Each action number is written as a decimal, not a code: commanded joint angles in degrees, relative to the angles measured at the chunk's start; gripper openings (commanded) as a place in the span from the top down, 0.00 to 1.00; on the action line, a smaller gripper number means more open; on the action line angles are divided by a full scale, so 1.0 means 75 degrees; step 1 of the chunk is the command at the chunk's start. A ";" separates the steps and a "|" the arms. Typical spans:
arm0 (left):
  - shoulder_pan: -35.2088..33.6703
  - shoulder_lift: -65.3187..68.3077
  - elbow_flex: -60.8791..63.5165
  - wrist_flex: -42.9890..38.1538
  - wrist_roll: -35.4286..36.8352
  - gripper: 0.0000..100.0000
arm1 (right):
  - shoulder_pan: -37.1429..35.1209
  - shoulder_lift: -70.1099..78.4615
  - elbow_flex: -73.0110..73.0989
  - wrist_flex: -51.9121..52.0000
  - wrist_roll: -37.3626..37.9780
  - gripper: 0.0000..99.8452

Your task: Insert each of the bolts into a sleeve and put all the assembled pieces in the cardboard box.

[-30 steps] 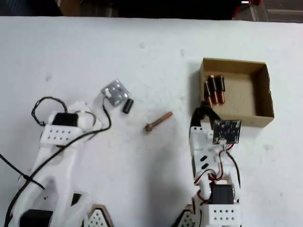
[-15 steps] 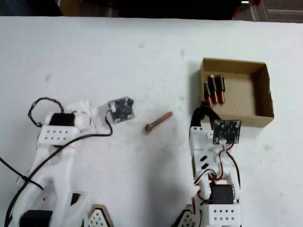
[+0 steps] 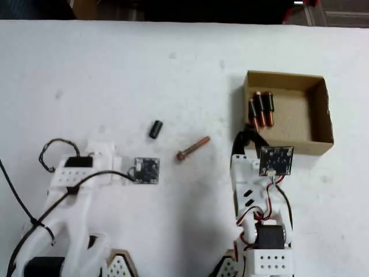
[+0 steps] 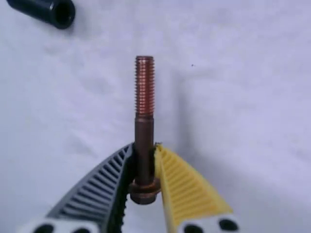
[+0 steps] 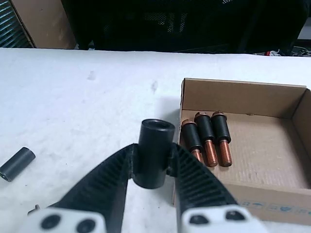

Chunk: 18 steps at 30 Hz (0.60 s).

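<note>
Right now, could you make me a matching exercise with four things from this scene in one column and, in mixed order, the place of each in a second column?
Things
1. upright sleeve
2. held bolt
3. assembled pieces
4. loose bolt

Places
A. lying on the table, between the arms
B. inside the cardboard box
C. clamped in the right gripper
D. clamped in the left gripper

Pairs: 1-C, 2-D, 3-B, 4-A

Coppery metal bolt [image 4: 144,97], matt black sleeve [image 5: 154,155], brown cardboard box [image 5: 243,99], matt white table [image 3: 115,69]
</note>
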 commanded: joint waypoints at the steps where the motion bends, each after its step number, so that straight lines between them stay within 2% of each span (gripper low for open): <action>1: 0.0170 -0.0334 0.0258 -0.0809 -0.0164 0.98 | 0.0076 -0.0029 0.0059 -0.0006 -0.0023 0.98; 8: 0.0252 -0.0334 0.0352 -0.0797 -0.0105 0.98 | 0.0076 -0.0029 0.0059 -0.0006 -0.0023 0.98; 12: 0.0252 -0.0322 0.0352 -0.0797 0.0469 0.97 | 0.0076 -0.0029 0.0059 -0.0006 -0.0023 0.98; 18: 0.0217 -0.0322 0.0305 -0.0856 0.1172 0.83 | 0.0088 -0.0029 0.0059 -0.0006 -0.0023 0.98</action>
